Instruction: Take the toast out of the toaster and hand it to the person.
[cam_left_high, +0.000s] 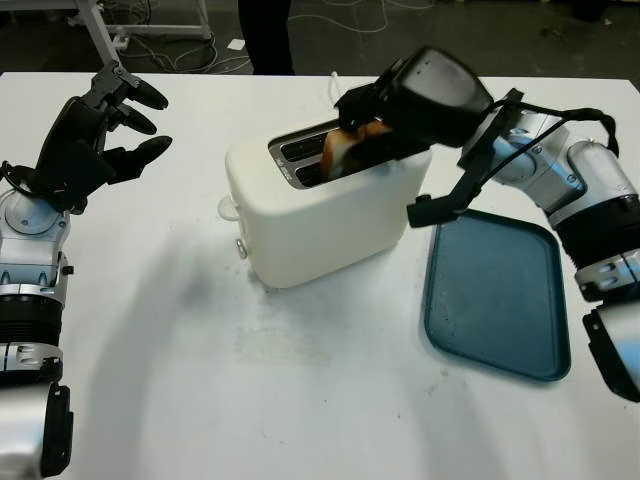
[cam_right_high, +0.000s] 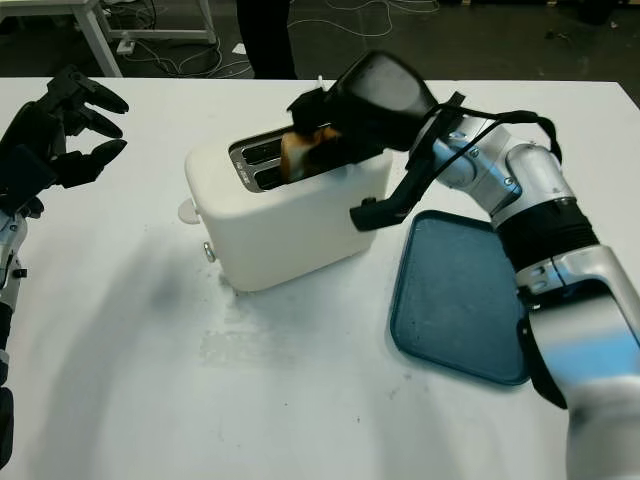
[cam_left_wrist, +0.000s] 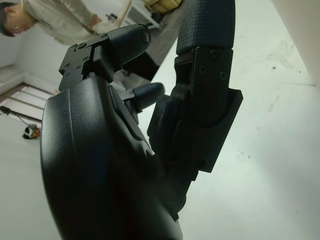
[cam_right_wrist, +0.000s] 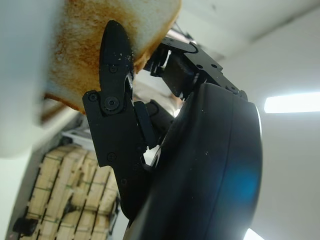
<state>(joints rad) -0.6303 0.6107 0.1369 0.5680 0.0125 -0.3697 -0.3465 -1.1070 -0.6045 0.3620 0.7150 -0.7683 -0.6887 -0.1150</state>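
The right hand (cam_left_high: 375, 125), a black three-finger hand, sits over the top of the cream plastic two-slot toaster (cam_left_high: 325, 215), its fingers (cam_right_wrist: 116, 55) pinching the browned slice of toast (cam_left_high: 347, 148). In the right wrist view one finger lies flat against the toast's scorched face. The toast stands on edge in the nearer slot, partly raised out of it and leaning a little, its long axis running along the slot from near left to far right. The farther slot looks empty. The toaster stands mid-table on the white table (cam_left_high: 300, 390). Just right of it lies a dark teal plastic tray (cam_left_high: 500, 300), bare. The left hand (cam_left_high: 100, 130) is open, raised over the table's far left, well apart from the toaster.
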